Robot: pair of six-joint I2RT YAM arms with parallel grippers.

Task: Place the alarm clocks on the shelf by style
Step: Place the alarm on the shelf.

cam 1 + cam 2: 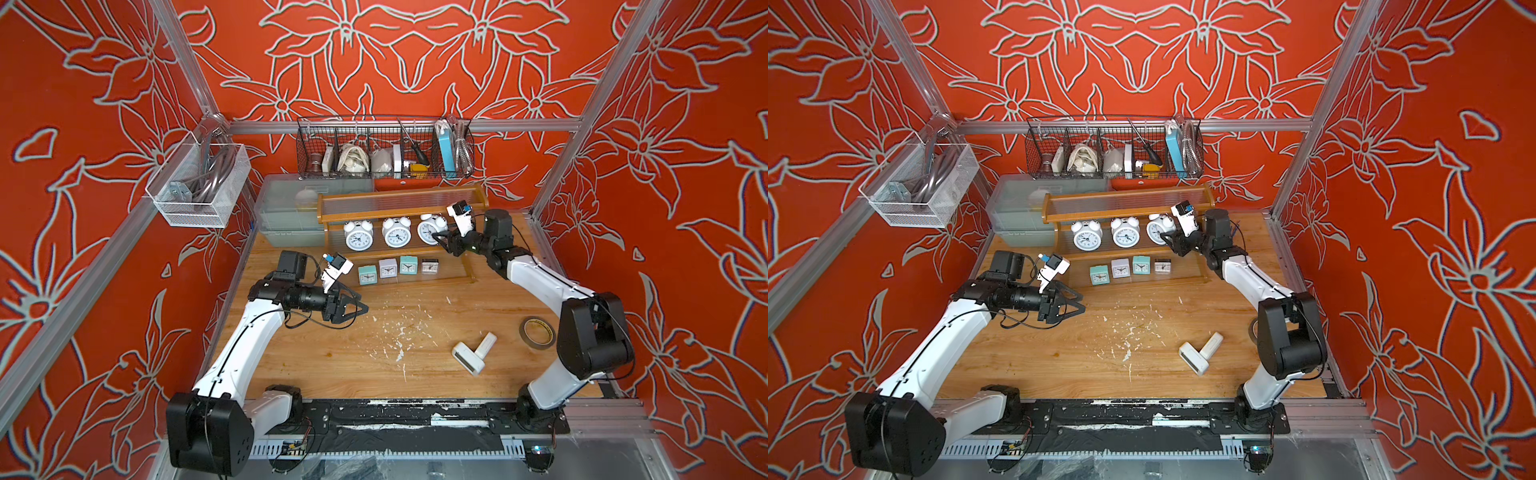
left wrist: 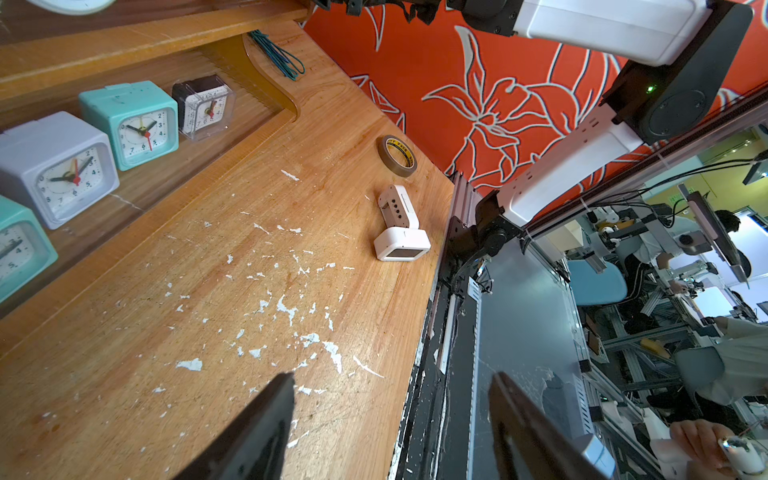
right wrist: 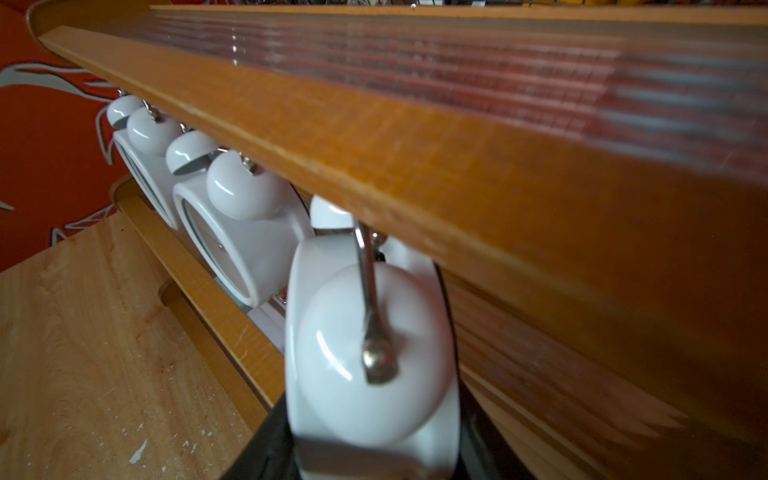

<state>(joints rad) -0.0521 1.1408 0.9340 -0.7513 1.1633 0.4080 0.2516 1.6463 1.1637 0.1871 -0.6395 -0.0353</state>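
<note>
My right gripper [image 1: 439, 241] is clamped on the twin-bell clock [image 3: 370, 332] at the right end of the middle tier of the shelf [image 1: 374, 215], so I settle its feet flat, face forward, before releasing.

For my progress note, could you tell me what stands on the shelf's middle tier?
Three white twin-bell clocks; the right gripper holds the rightmost. The shelf's top rail covers the space behind them.

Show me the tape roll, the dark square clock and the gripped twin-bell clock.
tape roll [image 2: 385, 160], left wrist view, on its brown outer wall.
dark square clock [image 1: 429, 267], in a top view, on its front face.
gripped twin-bell clock [image 3: 332, 374], right wrist view, on its nearest bell.
</note>
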